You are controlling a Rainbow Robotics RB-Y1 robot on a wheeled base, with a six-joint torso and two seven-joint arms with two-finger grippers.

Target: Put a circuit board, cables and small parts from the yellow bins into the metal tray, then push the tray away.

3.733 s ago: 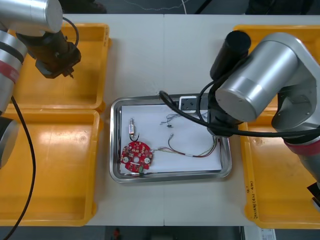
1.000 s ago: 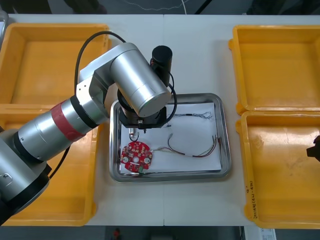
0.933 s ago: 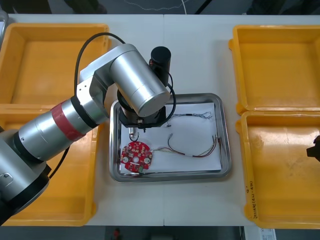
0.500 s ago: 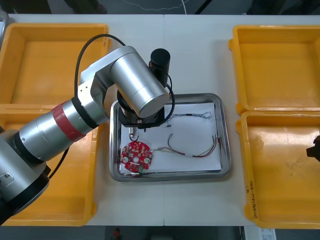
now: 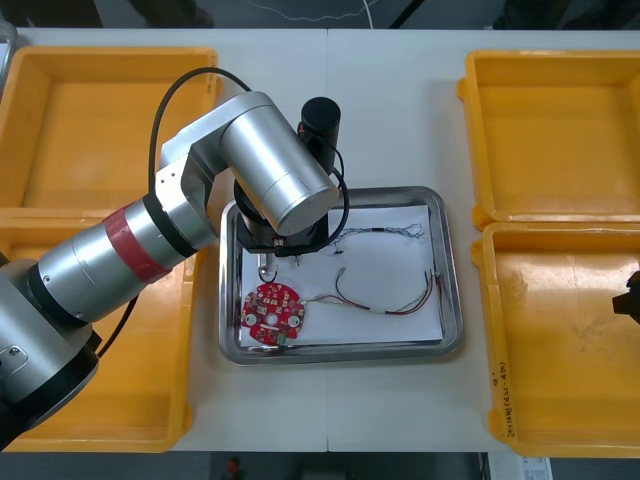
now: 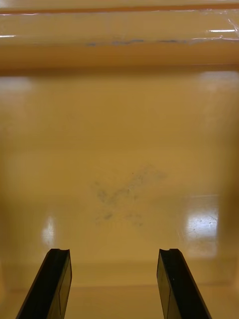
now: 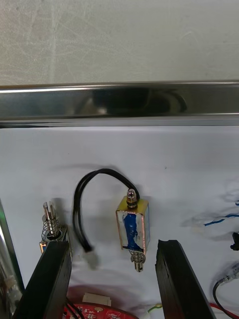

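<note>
Light table [image 5: 390, 100] with yellow bins [image 5: 100, 130] at 9 and 3 o'clock, two per side. The left arm [image 5: 270, 180] comes in from 8 o'clock over the metal tray [image 5: 452, 330] in the middle, which is white inside.

The left gripper [image 7: 112, 244] hangs over the tray's 10 o'clock corner, fingers wide apart, holding nothing. The right gripper [image 6: 113, 251] is over a bin floor, fingers spread too, nothing in them.

In the tray:
- circuit board [image 5: 272, 313] at 7 o'clock
- red and yellow cable [image 5: 385, 300] at 4 o'clock
- blue and white cable [image 5: 385, 232] at 1 o'clock

A small metal part [image 7: 132, 227] with a black cable [image 7: 104, 171] looping off it lies in the gap between the left fingers, touching neither. Another small metal part [image 7: 50, 227] is just beside one finger.
</note>
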